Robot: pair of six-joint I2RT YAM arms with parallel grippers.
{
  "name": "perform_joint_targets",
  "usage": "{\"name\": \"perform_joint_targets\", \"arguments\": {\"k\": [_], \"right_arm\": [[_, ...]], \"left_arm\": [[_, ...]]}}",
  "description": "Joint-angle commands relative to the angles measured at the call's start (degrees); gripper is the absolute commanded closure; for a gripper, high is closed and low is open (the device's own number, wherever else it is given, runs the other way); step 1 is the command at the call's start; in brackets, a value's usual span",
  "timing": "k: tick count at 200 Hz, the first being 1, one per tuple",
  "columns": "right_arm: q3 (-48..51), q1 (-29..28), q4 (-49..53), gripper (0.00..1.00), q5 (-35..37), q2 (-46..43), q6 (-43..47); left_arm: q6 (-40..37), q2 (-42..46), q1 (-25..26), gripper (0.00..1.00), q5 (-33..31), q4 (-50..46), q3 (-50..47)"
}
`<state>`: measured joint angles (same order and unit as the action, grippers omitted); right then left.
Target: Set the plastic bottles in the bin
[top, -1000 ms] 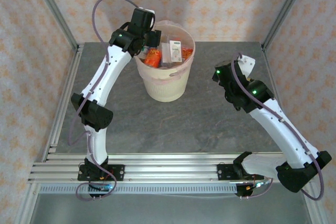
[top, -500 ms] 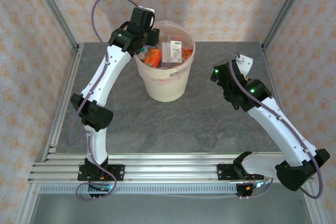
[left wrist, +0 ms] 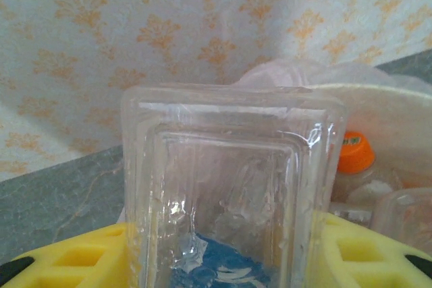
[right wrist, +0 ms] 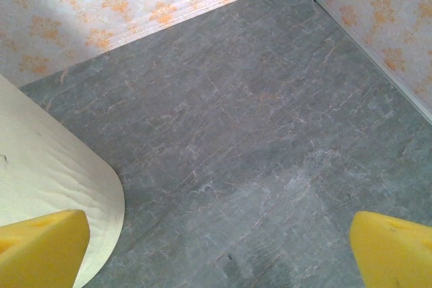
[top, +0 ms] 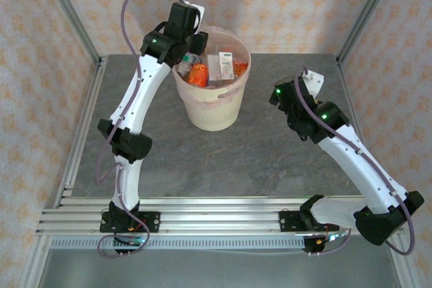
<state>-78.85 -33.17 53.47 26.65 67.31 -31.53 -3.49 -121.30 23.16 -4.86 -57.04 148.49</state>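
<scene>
Gripping a clear bottle (left wrist: pixel 229 187) by the bin's (top: pixel 210 109) rim.
I see my left gripper (left wrist: pixel 223 257) clamped on it; my right gripper (right wrist: pixel 219 247) hangs wide open over the table (right wrist: pixel 270 99).

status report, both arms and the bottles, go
Left gripper shut on a clear bottle at the bin rim. Right gripper open over the table beside the bin. More bottles lie in the bin. No obstruction seen.

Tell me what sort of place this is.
Probably a robot test booth, not a home: a left arm and right arm bolted to an aluminium rail, a grey tabletop boxed in by patterned panels, and a staged bin of bottles.
</scene>
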Motion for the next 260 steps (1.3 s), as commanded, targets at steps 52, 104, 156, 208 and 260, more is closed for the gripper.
{"name": "perform_joint_targets", "arguments": {"k": [52, 104, 156, 208, 260], "right_arm": [[-0.5, 0.3, -0.2, 0.01, -0.3, 0.2, -0.8], [-1.1, 0.3, 0.1, 0.01, -0.8, 1.9, -0.7], [-1.7, 0.3, 0.2, 0.01, -1.0, 1.9, -0.5], [-1.7, 0.3, 0.4, 0.01, -0.7, 1.6, -0.6], [-1.2, 0.3, -0.2, 0.01, -1.3, 1.5, -0.8]], "left_arm": [[-6.0, -1.7, -0.9, 0.29, 3.4, -6.8, 2.0], [-3.1, 1.8, -1.0, 0.11, 7.9, 0.6, 1.7], [1.8, 3.5, -2.6, 0.23, 13.3, 4.3, 0.5], [3.8, 1.1, -4.1, 0.43, 16.0, 3.4, 0.3], [2.0, -1.6, -4.1, 0.51, 11.0, 0.5, 0.3]]}}
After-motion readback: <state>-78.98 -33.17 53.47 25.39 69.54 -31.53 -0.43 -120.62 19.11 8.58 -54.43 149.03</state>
